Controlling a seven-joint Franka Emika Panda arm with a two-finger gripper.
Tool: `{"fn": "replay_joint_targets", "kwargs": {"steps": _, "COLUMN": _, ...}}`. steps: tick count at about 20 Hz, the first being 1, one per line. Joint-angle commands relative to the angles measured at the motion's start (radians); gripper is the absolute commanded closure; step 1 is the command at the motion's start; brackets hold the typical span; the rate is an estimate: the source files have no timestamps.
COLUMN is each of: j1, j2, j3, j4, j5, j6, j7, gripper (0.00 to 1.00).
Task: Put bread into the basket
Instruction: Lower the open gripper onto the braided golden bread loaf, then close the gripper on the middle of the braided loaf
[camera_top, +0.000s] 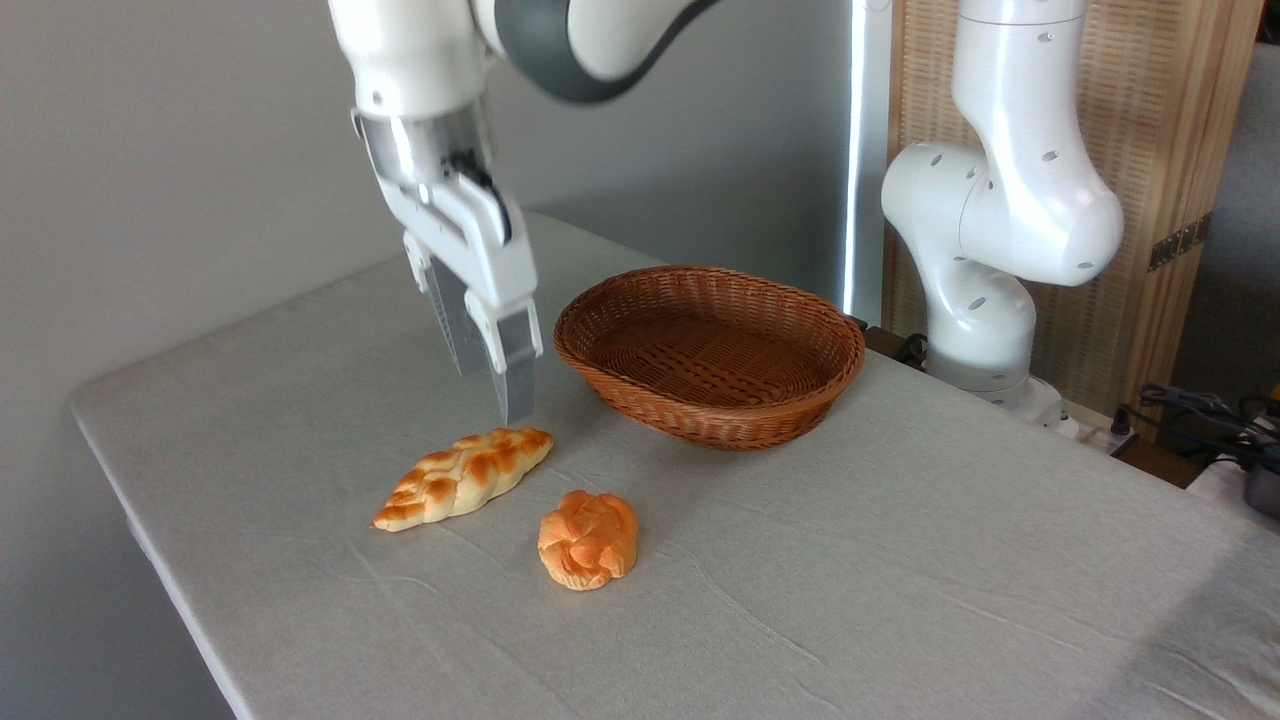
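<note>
The bread (462, 477), a long braided loaf in pale gold with orange-brown patches, lies on the grey tablecloth left of centre. To its right and further back stands the reddish-brown oval wicker basket (722, 418), with nothing inside. My gripper (493, 392) hangs well above the loaf's right end, pointing down. Its two fingers stand apart, open, holding nothing and not touching the loaf.
A small round orange flower-shaped bun (588, 538) sits in front of the loaf, slightly right. The robot's white base (985, 300) rises at the table's far right edge. The table's left edge (130, 500) runs well away from the loaf.
</note>
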Motion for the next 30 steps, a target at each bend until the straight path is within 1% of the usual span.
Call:
{"fn": "replay_joint_targets", "kwargs": {"steps": 1, "j1": -0.008, "j2": 0.052, "j3": -0.037, "j4": -0.051, "j5": -0.021, "j6": 0.061, "j7": 0.016, "gripper": 0.00}}
{"fn": "replay_joint_targets", "kwargs": {"steps": 2, "j1": -0.008, "j2": 0.072, "j3": -0.050, "j4": -0.051, "j5": -0.021, "j6": 0.061, "j7": 0.016, "gripper": 0.00}}
{"fn": "replay_joint_targets", "kwargs": {"steps": 4, "j1": -0.008, "j2": 0.099, "j3": -0.055, "j4": -0.049, "j5": -0.024, "j6": 0.073, "j7": 0.016, "gripper": 0.00}}
{"fn": "replay_joint_targets", "kwargs": {"steps": 7, "j1": -0.011, "j2": 0.124, "j3": -0.066, "j4": -0.051, "j5": -0.023, "j6": 0.130, "j7": 0.016, "gripper": 0.00}}
{"fn": "replay_joint_targets", "kwargs": {"steps": 10, "j1": -0.013, "j2": 0.158, "j3": -0.074, "j4": -0.051, "j5": -0.021, "j6": 0.132, "j7": 0.020, "gripper": 0.00}}
{"fn": "replay_joint_targets", "kwargs": {"steps": 11, "j1": -0.011, "j2": 0.165, "j3": -0.090, "j4": -0.051, "j5": -0.021, "j6": 0.135, "j7": 0.018, "gripper": 0.00}}
{"fn": "replay_joint_targets", "kwargs": {"steps": 15, "j1": -0.011, "j2": 0.187, "j3": -0.095, "j4": -0.063, "j5": -0.024, "j6": 0.207, "j7": 0.012, "gripper": 0.00}}
{"fn": "replay_joint_targets", "kwargs": {"steps": 16, "j1": -0.011, "j2": 0.187, "j3": -0.095, "j4": -0.066, "j5": -0.024, "j6": 0.208, "j7": 0.012, "gripper": 0.04}}
{"fn": "replay_joint_targets", "kwargs": {"steps": 17, "j1": -0.010, "j2": 0.187, "j3": -0.095, "j4": -0.066, "j5": -0.024, "j6": 0.210, "j7": 0.015, "gripper": 0.21}}
{"fn": "replay_joint_targets", "kwargs": {"steps": 18, "j1": -0.010, "j2": 0.188, "j3": -0.095, "j4": -0.066, "j5": -0.024, "j6": 0.211, "j7": 0.015, "gripper": 0.33}}
{"fn": "replay_joint_targets", "kwargs": {"steps": 20, "j1": -0.010, "j2": 0.198, "j3": -0.095, "j4": -0.066, "j5": -0.023, "j6": 0.227, "j7": 0.018, "gripper": 0.66}}
{"fn": "replay_joint_targets", "kwargs": {"steps": 21, "j1": -0.010, "j2": 0.199, "j3": -0.095, "j4": -0.066, "j5": -0.023, "j6": 0.230, "j7": 0.018, "gripper": 0.74}}
{"fn": "replay_joint_targets", "kwargs": {"steps": 22, "j1": -0.008, "j2": 0.199, "j3": -0.095, "j4": -0.064, "j5": -0.023, "j6": 0.231, "j7": 0.018, "gripper": 0.78}}
{"fn": "replay_joint_targets", "kwargs": {"steps": 25, "j1": -0.008, "j2": 0.201, "j3": -0.095, "j4": -0.066, "j5": -0.023, "j6": 0.230, "j7": 0.018, "gripper": 0.78}}
{"fn": "replay_joint_targets", "kwargs": {"steps": 28, "j1": -0.008, "j2": 0.222, "j3": -0.095, "j4": -0.066, "j5": -0.023, "j6": 0.224, "j7": 0.018, "gripper": 0.78}}
{"fn": "replay_joint_targets", "kwargs": {"steps": 30, "j1": -0.008, "j2": 0.215, "j3": -0.095, "j4": -0.063, "j5": -0.023, "j6": 0.219, "j7": 0.019, "gripper": 0.77}}
